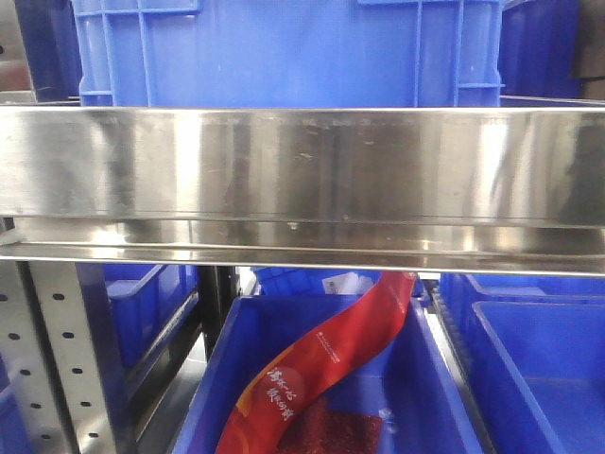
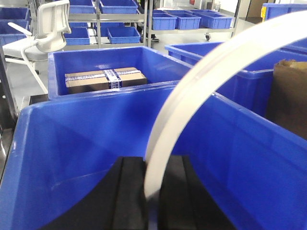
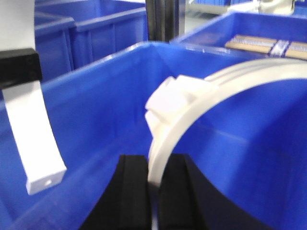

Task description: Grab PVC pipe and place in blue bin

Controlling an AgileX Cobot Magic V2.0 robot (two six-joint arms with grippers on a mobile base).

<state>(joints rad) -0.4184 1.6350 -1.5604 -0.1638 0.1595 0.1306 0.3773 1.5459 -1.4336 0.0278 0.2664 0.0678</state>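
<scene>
Clamped shut on PVC pipe (image 2: 189,91) w/ both L gripper (image 2: 152,163) and R gripper (image 3: 154,165), arc held up over blue bin (image 2: 72,143) interior, prob for straight drop inside on release.

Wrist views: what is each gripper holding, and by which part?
Left gripper: a thin white curved plastic strip, pinched low on its arc. Right gripper: a similar white strip, pinched low on its arc. One strip or two: cannot tell.
</scene>
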